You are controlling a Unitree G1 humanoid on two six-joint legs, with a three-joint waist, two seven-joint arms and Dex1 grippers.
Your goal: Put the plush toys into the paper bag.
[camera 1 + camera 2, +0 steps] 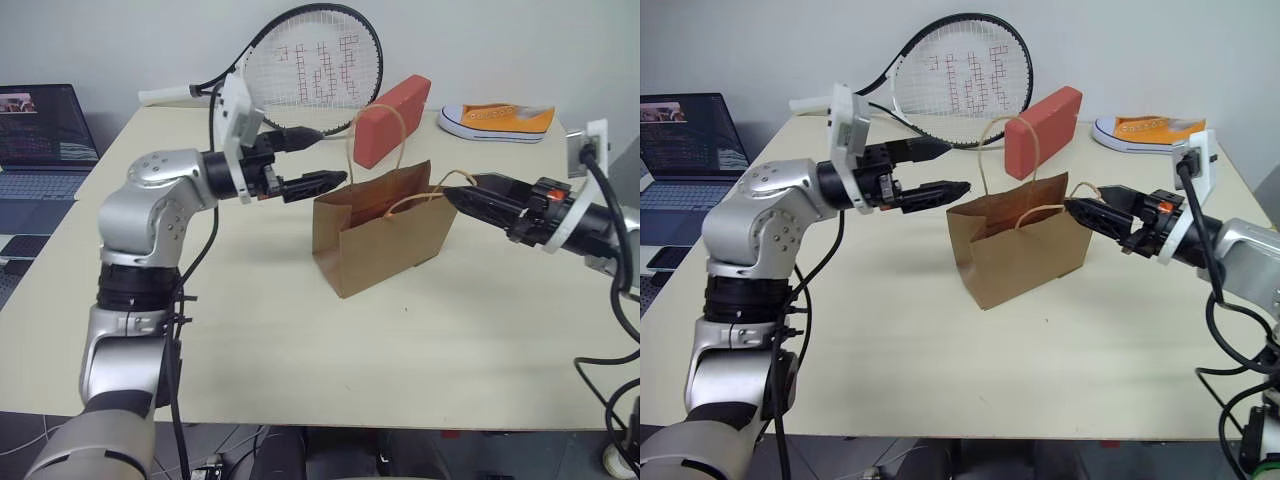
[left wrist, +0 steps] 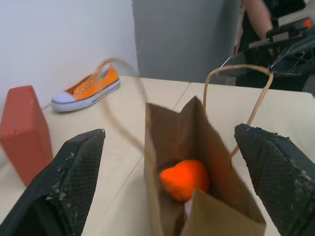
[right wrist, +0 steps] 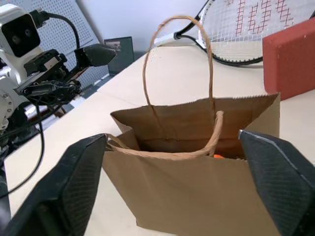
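1. Fingers of the left gripper (image 1: 930,170) stand spread wide and hold nothing; the tips sit just beside the near top corner of the paper bag (image 1: 1025,250), level with its rim, apart from the paper.
2. Right gripper (image 1: 1102,207), on the bag's opposite end, also has its fingers parted and empty. Its tips sit close against the front cord handle (image 1: 440,190); whether they touch the cord cannot be told.
3. Between the two grippers the bag stands upright on the table (image 1: 300,340), mouth open upward. Its long axis runs roughly from one gripper to the other, so each gripper points at a narrow end.
4. Rear handle (image 1: 990,150) rises in a tall loop above the rim; the front one sags toward the right gripper.
5. Down inside the bag, seen past the left fingers, lies an orange plush toy (image 2: 185,179), the carrot by its colour; its face and green top are hidden. A small white patch (image 2: 187,212) shows under it at the bag's near edge, too little to identify. From the right wrist just a sliver of orange (image 3: 219,156) peeps over the rim.
6. Beyond the bag from both grippers sit a red block (image 1: 392,120), a tennis racket (image 1: 310,60) and an orange-and-white sneaker (image 1: 500,121).
7. Behind the left arm, off the table edge, a laptop (image 1: 40,140) is partly cut off.
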